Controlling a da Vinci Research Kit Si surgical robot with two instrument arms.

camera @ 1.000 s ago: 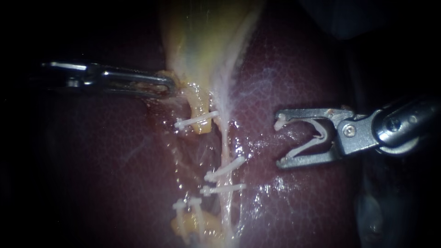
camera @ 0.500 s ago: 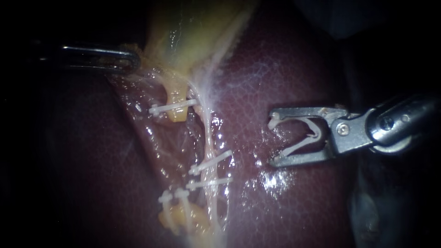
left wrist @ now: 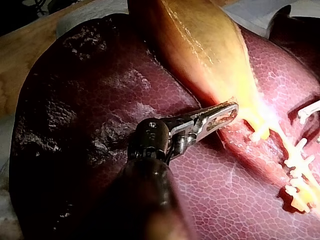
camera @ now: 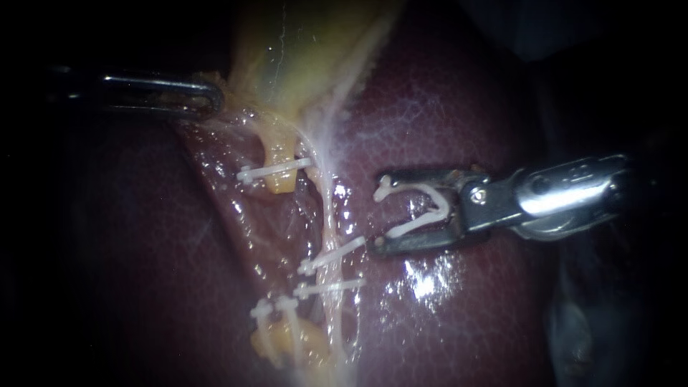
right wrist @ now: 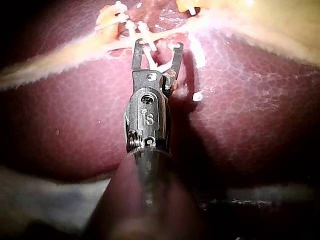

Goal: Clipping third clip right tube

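Right end effector (camera: pixel 380 213) with clip (camera: pixel 438 204), near right tube (camera: pixel 328 215)

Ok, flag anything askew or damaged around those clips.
Nothing looks torn or spilled. One oddity: the two clips on the right tube are not parallel; the upper clip tilts, the lower clip lies nearly level. The loaded clip in the right instrument sits beside that tube, not yet around it.

A light wooden bench top (left wrist: pixel 15 65) shows in the left wrist view, with a white cloth (left wrist: pixel 95 10) lying against it. The right wrist view shows a pale sheet (right wrist: pixel 45 200) in shadow. The endoscope view's surroundings are black.
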